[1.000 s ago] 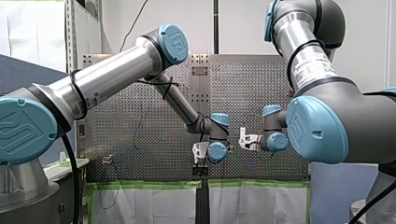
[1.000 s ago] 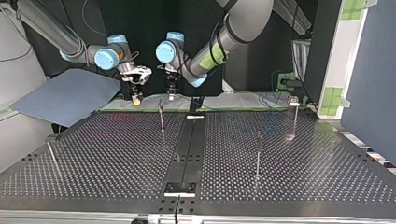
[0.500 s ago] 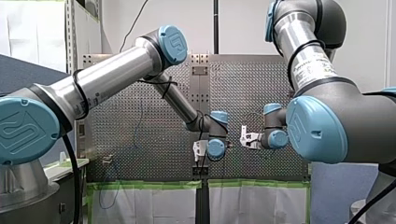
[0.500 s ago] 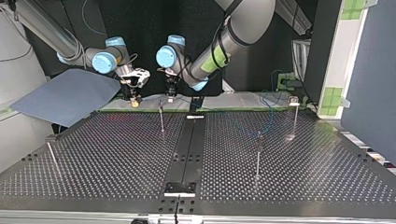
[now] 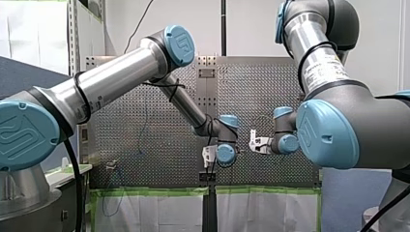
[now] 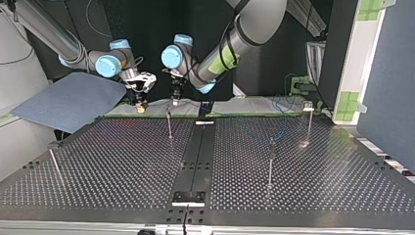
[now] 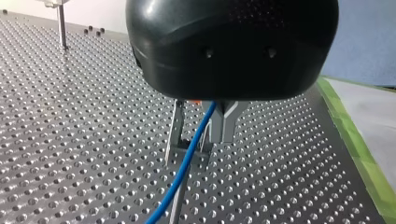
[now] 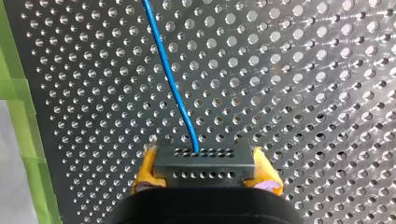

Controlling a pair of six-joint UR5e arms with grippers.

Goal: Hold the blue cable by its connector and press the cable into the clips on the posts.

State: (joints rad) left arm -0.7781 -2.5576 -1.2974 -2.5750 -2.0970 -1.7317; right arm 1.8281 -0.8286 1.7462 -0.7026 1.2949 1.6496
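At the top view's far left, a thin metal post point(image 6: 55, 164) stands on the black perforated table point(image 6: 122, 161), well apart from both grippers. A blue-grey sheet point(image 6: 68, 100) lies beyond the table's far edge.

Next comes my right gripper point(image 8: 205, 171). Its yellow pads point(image 8: 145, 170) are clamped on either side of the black rectangular connector point(image 8: 204, 161). The thin blue cable point(image 8: 169, 77) leaves the connector's face and runs ahead of these jaws over the table's holes. A strip of green tape point(image 8: 21, 107) edges the table to one side of them.

Near it hangs my black-bodied left gripper point(image 7: 201, 128). Its metal fingers point(image 7: 225, 126) are closed together, and the cable runs down from them. A slim upright post point(image 6: 169, 125) stands just under and ahead of these jaws, the nearest thing in their way.

Further right, a dark post point(image 6: 270, 164) and a clip-topped post point(image 6: 308, 122) stand well apart from both grippers.
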